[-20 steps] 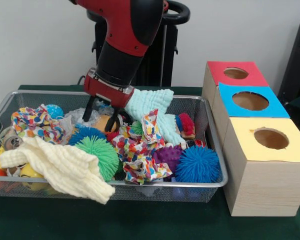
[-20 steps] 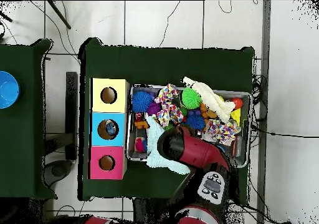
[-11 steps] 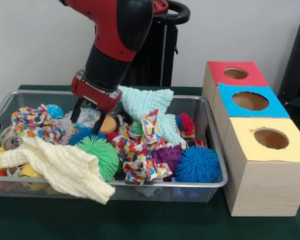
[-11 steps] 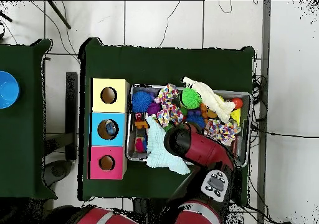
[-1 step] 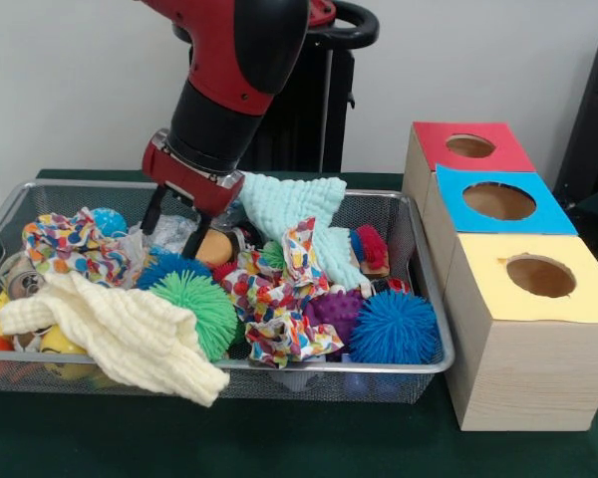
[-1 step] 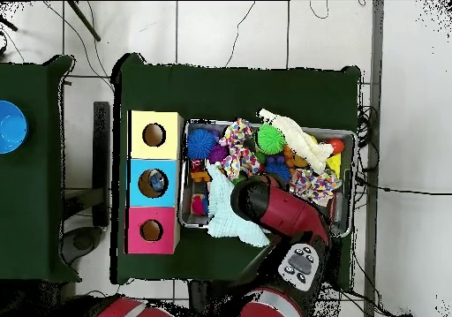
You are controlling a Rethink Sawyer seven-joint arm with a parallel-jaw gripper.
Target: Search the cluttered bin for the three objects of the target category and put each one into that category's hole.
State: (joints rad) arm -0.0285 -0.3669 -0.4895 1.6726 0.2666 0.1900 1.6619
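Observation:
My gripper (image 5: 171, 231) hangs open over the back left of the wire bin (image 5: 419, 254), with nothing between its fingers. Just below it lie crinkled clear plastic (image 5: 169, 235) and an orange ball (image 5: 212, 246). Spiky balls fill the bin: a large blue one (image 5: 394, 327), a green one (image 5: 194, 309), a purple one (image 5: 334, 309) and a smaller blue one (image 5: 169, 267). Three boxes stand to the right, with a red hole (image 5: 469, 145), a blue hole (image 5: 498, 200) and a yellow hole (image 5: 540, 276). In the overhead view the arm (image 6: 274, 209) hides the gripper.
A cream knit cloth (image 5: 120, 339) droops over the bin's front rim. A mint cloth (image 5: 289, 211) and two patterned cloths (image 5: 274, 289) (image 5: 65, 249) lie among the toys. From above, the boxes (image 6: 154, 183) sit left of the bin (image 6: 346, 137).
My gripper has moved left along the back of the bin and risen a little, away from the orange ball. It stays open and holds nothing.

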